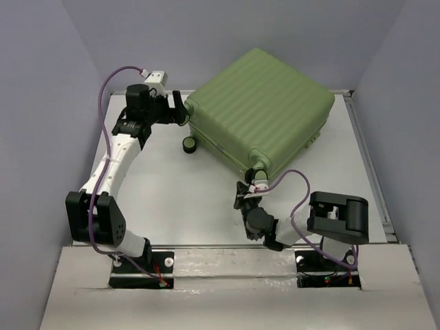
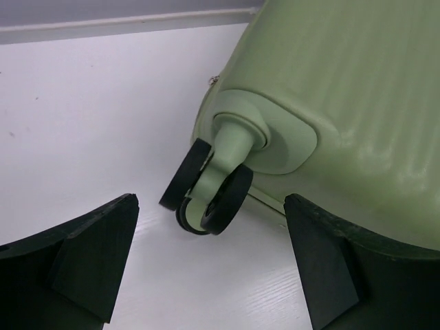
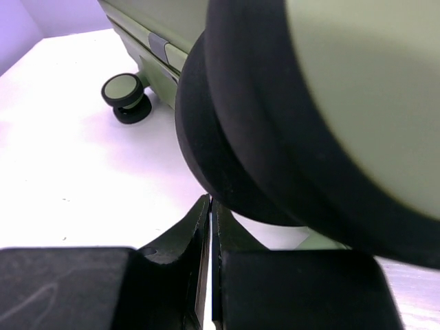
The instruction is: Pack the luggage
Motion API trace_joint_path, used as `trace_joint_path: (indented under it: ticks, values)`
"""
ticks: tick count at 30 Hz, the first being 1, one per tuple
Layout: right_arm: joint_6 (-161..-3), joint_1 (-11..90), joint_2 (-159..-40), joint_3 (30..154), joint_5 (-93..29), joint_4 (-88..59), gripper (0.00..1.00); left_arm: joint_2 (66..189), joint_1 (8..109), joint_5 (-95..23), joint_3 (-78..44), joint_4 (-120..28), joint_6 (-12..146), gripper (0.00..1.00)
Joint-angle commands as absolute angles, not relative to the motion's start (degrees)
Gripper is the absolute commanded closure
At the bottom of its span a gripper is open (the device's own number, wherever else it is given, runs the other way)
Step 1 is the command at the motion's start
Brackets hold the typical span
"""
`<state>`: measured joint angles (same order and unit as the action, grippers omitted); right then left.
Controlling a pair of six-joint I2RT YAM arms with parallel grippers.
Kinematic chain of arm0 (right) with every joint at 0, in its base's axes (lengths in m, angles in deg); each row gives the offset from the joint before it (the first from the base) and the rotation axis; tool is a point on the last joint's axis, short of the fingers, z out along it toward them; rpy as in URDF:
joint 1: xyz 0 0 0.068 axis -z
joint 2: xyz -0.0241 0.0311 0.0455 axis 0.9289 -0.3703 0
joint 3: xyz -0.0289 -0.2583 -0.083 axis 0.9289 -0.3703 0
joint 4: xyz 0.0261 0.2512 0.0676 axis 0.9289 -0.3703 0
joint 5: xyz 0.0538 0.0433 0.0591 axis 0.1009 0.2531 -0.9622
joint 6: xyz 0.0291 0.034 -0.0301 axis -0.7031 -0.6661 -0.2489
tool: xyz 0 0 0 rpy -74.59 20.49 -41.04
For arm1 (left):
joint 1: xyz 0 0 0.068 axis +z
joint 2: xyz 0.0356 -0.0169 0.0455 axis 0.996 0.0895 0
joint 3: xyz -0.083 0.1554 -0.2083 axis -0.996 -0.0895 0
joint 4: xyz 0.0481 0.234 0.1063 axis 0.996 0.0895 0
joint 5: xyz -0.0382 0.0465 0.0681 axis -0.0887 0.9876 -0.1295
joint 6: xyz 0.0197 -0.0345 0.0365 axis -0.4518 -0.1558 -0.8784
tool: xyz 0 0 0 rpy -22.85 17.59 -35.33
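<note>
Closed luggage (image 1: 258, 110) fills the upper right, one wheel (image 2: 206, 196) just ahead of the spread left fingers (image 2: 89, 254); right fingers (image 3: 182, 237) are pressed together beside another wheel (image 3: 234, 158).

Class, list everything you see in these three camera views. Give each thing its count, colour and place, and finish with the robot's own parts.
luggage: one, light green and ribbed, closed, lying flat on the far right part of the table.
wheels: three seen from above, black with green hubs, along the luggage's near-left edge.
table: one, white, under everything.
left arm: one, white and black, reaching from the near edge to the luggage's left corner.
right arm: one, white and black, folded low near the luggage's near corner.
left gripper: one, black, open, facing a corner wheel.
right gripper: one, black, shut, close beside the near wheel; contact unclear.
</note>
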<state>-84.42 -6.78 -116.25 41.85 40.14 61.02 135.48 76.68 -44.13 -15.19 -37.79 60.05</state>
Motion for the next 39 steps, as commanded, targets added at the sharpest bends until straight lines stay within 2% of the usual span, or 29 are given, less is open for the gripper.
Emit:
trace_joint_path:
  ticks: [1, 7, 10, 13, 15, 16, 17, 22, 29, 31, 32, 33, 34, 38, 39]
  values:
    - [-85.6, -8.3, -115.0, 41.0, 35.7, 83.7, 0.93, 140.2, 73.4, -44.3, -9.8, -38.2, 55.2, 0.01]
    - [-85.7, -8.3, -114.8, 40.5, 35.3, 83.7, 0.93, 146.6, 72.9, -41.3, -4.9, -36.3, 52.8, 0.04]
    - [-86.0, -8.3, -114.8, 40.0, 35.3, 83.7, 0.93, 148.8, 72.5, -40.5, -2.1, -35.4, 51.9, 0.16]
    - [-86.1, -8.3, -114.7, 39.6, 35.4, 83.6, 0.93, 151.3, 71.8, -42.7, -1.5, -35.4, 51.9, 0.42]
    - [-86.1, -8.3, -114.6, 39.1, 35.4, 83.5, 0.93, 151.7, 71.1, -43.5, -2.0, -35.8, 51.7, 0.65]
    - [-86.0, -8.3, -114.1, 39.1, 35.3, 83.1, 0.93, 151.8, 70.5, -43.3, -2.0, -35.9, 51.9, 0.88]
    - [-85.8, -8.3, -113.6, 39.6, 35.3, 81.7, 0.93, 151.8, 70.3, -43.5, -2.2, -36.3, 52.8, 0.94]
    - [-86.0, -8.3, -112.4, 42.6, 33.0, 74.5, 0.93, 148.4, 69.9, -50.0, -7.1, -41.7, 59.2, 0.94]
    - [-87.1, -6.0, -116.8, 60.0, 20.0, 59.2, 0.93, 141.2, 66.5, -59.3, -17.4, -43.1, 70.4, 0.94]
    - [-91.2, -3.7, -118.5, 67.0, 13.6, 53.2, 0.93, 136.0, 66.8, -62.0, -25.1, -43.4, 73.3, 0.94]
    - [-92.4, -2.8, -119.0, 67.0, 11.0, 51.7, 0.93, 134.1, 67.3, -63.0, -25.2, -43.7, 74.2, 0.94]
    - [-95.0, -2.2, -119.6, 71.0, 4.7, 45.5, 0.93, 126.3, 69.4, -66.7, -35.0, -47.4, 78.4, 0.94]
    - [-95.2, -2.2, -119.6, 71.0, 4.7, 44.0, 0.93, 124.4, 69.4, -66.2, -36.5, -47.2, 78.6, 0.94]
    - [-99.3, -3.7, -111.0, 67.2, 7.2, 29.9, 0.93, 117.6, 69.3, -65.3, -42.4, -47.0, 79.6, 0.94]
    - [-102.2, -3.7, -104.5, 65.1, 9.2, 24.3, 0.91, 115.3, 69.3, -64.8, -43.3, -47.0, 79.6, 0.94]
